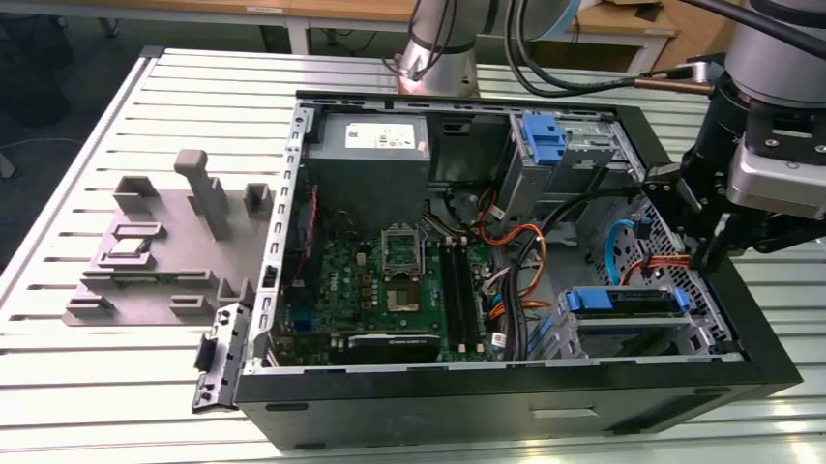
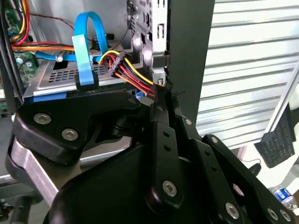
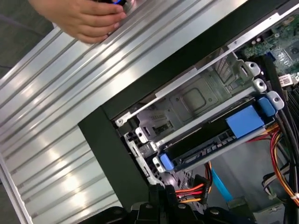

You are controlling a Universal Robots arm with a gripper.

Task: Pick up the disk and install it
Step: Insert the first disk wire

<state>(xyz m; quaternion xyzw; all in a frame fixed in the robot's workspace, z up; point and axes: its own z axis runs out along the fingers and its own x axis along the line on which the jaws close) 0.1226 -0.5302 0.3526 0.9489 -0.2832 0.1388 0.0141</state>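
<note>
A drive in a blue carrier [image 1: 620, 301] sits in the metal cage at the near corner of the open computer case [image 1: 516, 382], on the exterior view's right. In both wrist views the drive [image 3: 212, 139] [image 2: 56, 77] lies in its slot. Beside it is a bare metal slot [image 3: 187, 100]. On the slatted table outside the case, a person's hand [image 3: 79, 18] holds something blue and silver, mostly cut off; I cannot tell if it is the disk. My gripper [image 1: 707, 256] [image 2: 161, 91] [image 3: 161, 193] hangs by the case's wall, holding a red, yellow and orange cable plug [image 2: 126, 70].
A blue bracket [image 1: 548, 140] is fixed to the far drive bay, and a grey power supply [image 1: 368, 140] fills the far corner. The motherboard [image 1: 387, 280] and loose cables [image 1: 516, 251] lie inside. A grey fixture [image 1: 155, 242] stands on the table at the exterior view's left.
</note>
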